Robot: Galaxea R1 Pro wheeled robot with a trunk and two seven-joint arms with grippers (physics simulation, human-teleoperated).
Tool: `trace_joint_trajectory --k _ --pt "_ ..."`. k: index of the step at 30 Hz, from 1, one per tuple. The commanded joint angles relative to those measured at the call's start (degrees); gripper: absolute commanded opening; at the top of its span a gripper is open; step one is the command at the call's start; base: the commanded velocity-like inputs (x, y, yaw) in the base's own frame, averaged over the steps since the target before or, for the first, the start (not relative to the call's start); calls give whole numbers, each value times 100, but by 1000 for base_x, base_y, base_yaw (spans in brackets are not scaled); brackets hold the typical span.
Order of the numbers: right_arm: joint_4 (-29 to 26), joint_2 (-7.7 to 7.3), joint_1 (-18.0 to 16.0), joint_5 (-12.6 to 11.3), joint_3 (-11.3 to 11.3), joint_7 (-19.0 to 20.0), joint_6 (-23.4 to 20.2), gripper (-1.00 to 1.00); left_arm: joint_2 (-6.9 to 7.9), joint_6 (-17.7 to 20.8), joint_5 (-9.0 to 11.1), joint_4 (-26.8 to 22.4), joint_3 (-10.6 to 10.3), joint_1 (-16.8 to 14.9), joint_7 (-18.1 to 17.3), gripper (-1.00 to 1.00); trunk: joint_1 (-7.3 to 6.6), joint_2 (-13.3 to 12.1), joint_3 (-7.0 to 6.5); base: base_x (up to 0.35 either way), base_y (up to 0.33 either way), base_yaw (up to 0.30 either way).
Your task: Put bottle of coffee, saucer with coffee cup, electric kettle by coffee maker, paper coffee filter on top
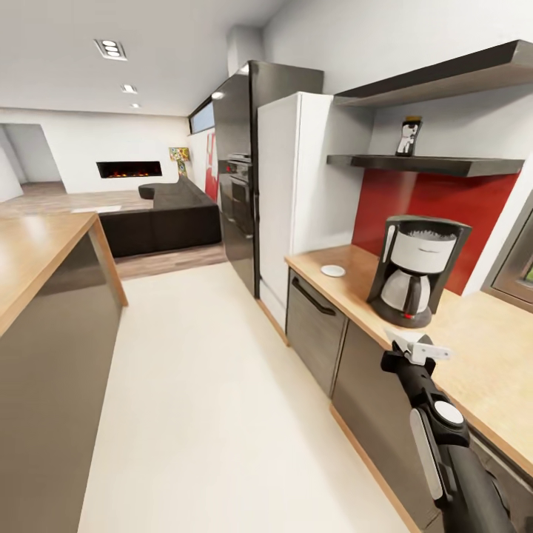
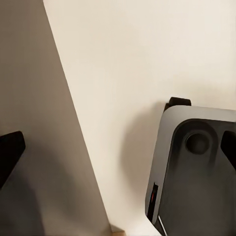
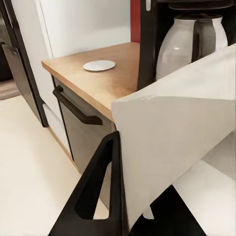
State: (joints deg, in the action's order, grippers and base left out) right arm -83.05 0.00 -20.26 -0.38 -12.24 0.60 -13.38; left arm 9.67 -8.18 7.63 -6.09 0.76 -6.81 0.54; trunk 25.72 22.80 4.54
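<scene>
Wood-grain kitchen countertop point(image 1: 488, 363) (red backsplash point(image 1: 437, 215)), pale floor point(image 1: 207, 414)

the right arm point(image 1: 444, 437) reaches up and forward from the lower right of the head view, dark with a white disc at the wrist. its gripper point(image 1: 419, 348) is clamped on a white filter point(image 3: 182, 132), a black finger point(image 3: 101, 189) pressed against the paper. in the left wrist view a dark fingertip point(image 2: 9, 152) shows at the edge; its state is unclear.
</scene>
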Motion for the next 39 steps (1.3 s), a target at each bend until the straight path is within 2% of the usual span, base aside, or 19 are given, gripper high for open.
trace_joint_trajectory --k 1,14,27,29,32,34,35,39 --pt "-9 0 -5 -5 1 -34 -33 -100 -1 -17 36 4 3 -5 -1 100 7 12 12 318 107 -31" --pt "0 0 -6 -4 2 -34 -33 -100 7 -17 36 2 3 -4 -1 100 7 12 12 317 143 -230" --pt "3 0 -5 -6 2 -22 -33 -100 3 -17 44 2 3 -4 -1 100 7 12 12 301 209 -24" --pt "13 0 5 -6 2 285 -33 -100 1 -17 42 4 3 -4 -1 100 7 12 12 282 234 0" --pt "37 -7 52 28 -5 1618 -42 -100 0 -17 42 2 3 -4 -1 100 7 12 12 281 235 0" --pt "63 -8 60 43 -11 2191 -43 -100 0 -17 42 2 3 -4 -1 100 7 12 12 281 235 0" --pt "81 -9 63 45 -13 2392 -43 -100 0 -17 42 2 3 -4 -1 100 7 12 12 281 235 0" --pt "101 -9 65 47 -15 2574 -35 -100 0 -17 41 3 3 -3 -1 100 7 12 12 281 235 0"
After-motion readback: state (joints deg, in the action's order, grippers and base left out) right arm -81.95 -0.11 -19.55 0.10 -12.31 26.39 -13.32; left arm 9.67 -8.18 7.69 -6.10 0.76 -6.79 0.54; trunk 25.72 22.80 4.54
